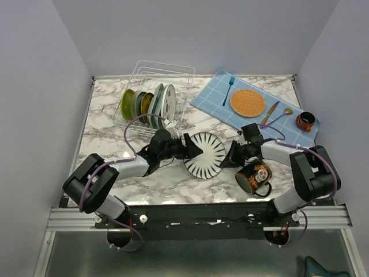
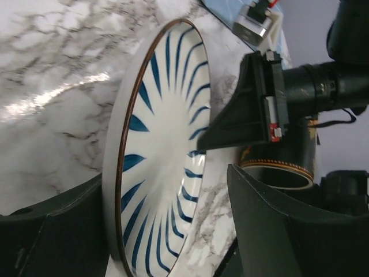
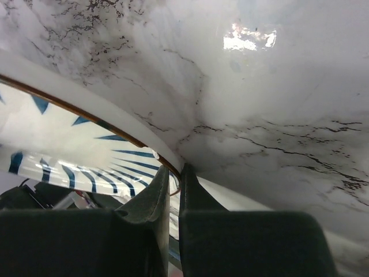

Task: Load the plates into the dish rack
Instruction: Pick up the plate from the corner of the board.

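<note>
A white plate with blue radial stripes (image 1: 206, 154) (image 2: 155, 144) (image 3: 75, 138) stands tilted up at the table's middle. My right gripper (image 1: 226, 158) (image 3: 174, 173) (image 2: 242, 115) is shut on its right rim. My left gripper (image 1: 193, 149) (image 2: 167, 196) is open, its jaws straddling the left rim; one finger (image 2: 57, 225) is behind the plate and the other (image 2: 271, 219) stands clear of its face. The white wire dish rack (image 1: 173, 66) at the back left holds several upright plates (image 1: 147, 103).
A black decorated mug (image 1: 253, 176) (image 2: 282, 167) lies on its side just right of the held plate. A blue checked cloth (image 1: 210, 95) at the back right carries an orange round mat (image 1: 247, 103), a fork (image 1: 228, 90), a knife, a spoon and a small brown bowl (image 1: 305, 121).
</note>
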{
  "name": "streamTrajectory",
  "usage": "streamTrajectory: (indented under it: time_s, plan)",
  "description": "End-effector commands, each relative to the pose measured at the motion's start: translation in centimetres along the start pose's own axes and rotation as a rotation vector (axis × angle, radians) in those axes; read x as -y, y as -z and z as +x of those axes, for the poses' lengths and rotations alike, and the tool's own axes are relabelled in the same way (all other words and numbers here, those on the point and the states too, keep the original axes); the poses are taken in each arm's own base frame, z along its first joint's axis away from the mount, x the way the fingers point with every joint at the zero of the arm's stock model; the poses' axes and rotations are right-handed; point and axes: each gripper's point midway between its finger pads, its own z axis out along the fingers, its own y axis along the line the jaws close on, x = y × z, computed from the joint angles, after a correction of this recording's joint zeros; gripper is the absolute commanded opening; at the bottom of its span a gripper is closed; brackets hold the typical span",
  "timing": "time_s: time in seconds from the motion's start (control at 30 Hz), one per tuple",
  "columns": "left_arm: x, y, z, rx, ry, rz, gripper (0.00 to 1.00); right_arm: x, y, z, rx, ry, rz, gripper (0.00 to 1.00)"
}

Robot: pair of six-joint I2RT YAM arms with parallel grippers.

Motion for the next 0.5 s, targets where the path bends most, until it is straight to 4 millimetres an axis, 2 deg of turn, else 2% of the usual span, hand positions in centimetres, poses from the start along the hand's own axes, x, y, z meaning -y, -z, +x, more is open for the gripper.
streamTrajectory:
  time_s: [0.0,0.47]
  plan:
    - [10.28,2.31,6.51,-0.310,0.016,0.435,0.77,-6.18,0.55,-1.51,0.066,0.116,-0.195,0.01]
    - [10.08,2.25,7.25,-0.332,0.014,0.439,0.65,-5.68,0.49,-1.75,0.081,0.114,-0.170,0.00]
